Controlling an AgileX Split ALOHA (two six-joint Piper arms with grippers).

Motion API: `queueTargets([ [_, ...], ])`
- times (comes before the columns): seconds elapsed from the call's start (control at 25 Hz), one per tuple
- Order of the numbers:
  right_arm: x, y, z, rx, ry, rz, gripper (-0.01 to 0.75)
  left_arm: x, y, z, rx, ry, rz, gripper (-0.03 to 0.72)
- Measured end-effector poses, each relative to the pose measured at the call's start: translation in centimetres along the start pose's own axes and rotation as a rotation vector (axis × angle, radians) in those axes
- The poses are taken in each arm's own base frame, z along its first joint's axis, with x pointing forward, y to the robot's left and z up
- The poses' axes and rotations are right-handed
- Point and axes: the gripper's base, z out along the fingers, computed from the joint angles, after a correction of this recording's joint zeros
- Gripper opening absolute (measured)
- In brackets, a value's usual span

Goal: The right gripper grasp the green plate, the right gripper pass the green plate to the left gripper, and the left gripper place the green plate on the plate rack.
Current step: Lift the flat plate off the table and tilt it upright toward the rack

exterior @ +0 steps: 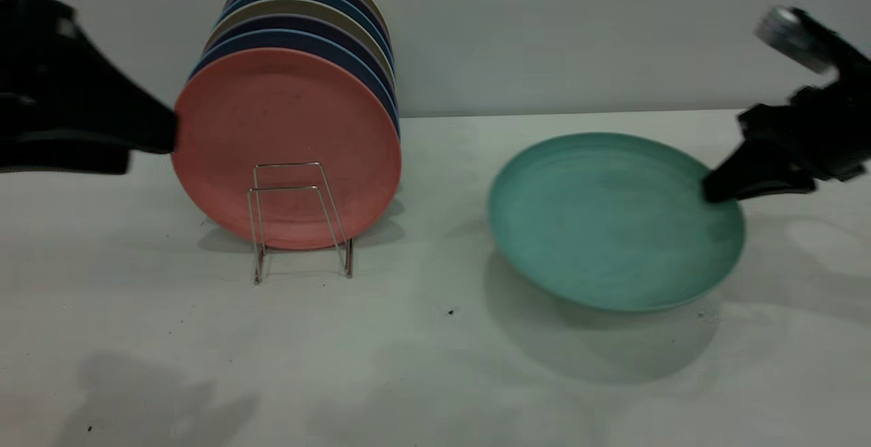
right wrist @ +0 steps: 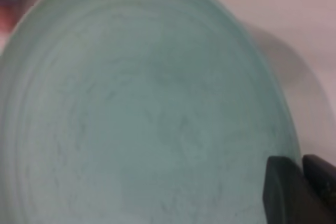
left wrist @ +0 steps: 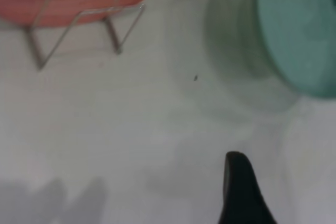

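White tabletop (exterior: 422,365) and a pale wall fill the scene, and faint shadows are cast across the surface. At the far left of the exterior view the left gripper (exterior: 167,135) is seen held above the table, its tip just beside the rim of the salmon-pink plate (exterior: 286,147); its fingers are parted, though only one dark finger is caught in the left wrist view. Next comes the plate rack (exterior: 299,219), where the pink plate is stood upright at the front of a row of blue and beige plates (exterior: 306,18); only the front wire loops can be made out, and the rest of the rack is hidden behind the plates.

Further right, the green plate (exterior: 616,219) is found lifted clear of the table and tilted, with its shadow thrown below it, well apart from the rack. Its right rim is clamped by the right gripper (exterior: 711,192), whose fingers are closed on the edge; this grip is confirmed in the right wrist view, where the dark fingers are seen at the rim.

The plate is judged to be light, stiff plastic with a smooth, somewhat slippery surface, unlikely to break. The free left rim is judged the best place for it to be taken at the handover. Most of both arms is cut off by the frame edges.
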Motion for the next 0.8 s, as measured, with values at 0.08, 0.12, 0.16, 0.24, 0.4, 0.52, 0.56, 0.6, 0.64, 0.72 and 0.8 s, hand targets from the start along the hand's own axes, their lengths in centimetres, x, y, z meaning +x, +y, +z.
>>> queueTargets([
  [0.08,-0.3,2.2,0.4,-0.043,0.020,-0.046,0.014,-0.1,0.4,1.1,0.030,-0.006,-0.006,0.452],
  [0.12,-0.4,3.1,0.6,-0.065,0.027,-0.060,0.014,-0.1,0.6,1.7,0.041,0.001,-0.008,0.450],
  [0.16,-0.5,4.1,0.8,-0.087,0.034,-0.077,0.014,-0.1,0.9,2.4,0.051,0.003,-0.025,0.446],
  [0.24,-0.6,6.0,1.3,-0.128,0.049,-0.105,0.014,0.0,1.4,3.5,0.065,0.006,-0.044,0.439],
  [0.4,-0.5,9.2,2.3,-0.178,0.078,-0.150,0.014,0.4,2.3,5.4,0.095,0.014,-0.070,0.418],
  [0.52,-0.1,11.3,3.2,-0.212,0.095,-0.171,0.014,0.6,2.7,6.4,0.121,0.028,-0.078,0.413],
  [0.56,0.0,11.9,3.5,-0.222,0.098,-0.175,0.014,0.6,2.8,6.7,0.129,0.034,-0.081,0.413],
  [0.6,0.1,12.6,3.8,-0.235,0.102,-0.180,0.014,0.8,2.9,6.9,0.131,0.040,-0.089,0.413],
  [0.64,0.2,13.3,4.0,-0.248,0.104,-0.181,0.014,0.8,3.0,7.0,0.131,0.045,-0.091,0.413],
  [0.72,0.4,14.4,4.4,-0.274,0.104,-0.184,0.014,1.0,3.2,7.3,0.129,0.056,-0.099,0.413],
  [0.8,0.5,15.3,4.6,-0.307,0.100,-0.179,0.014,1.2,3.3,7.5,0.127,0.066,-0.105,0.413],
])
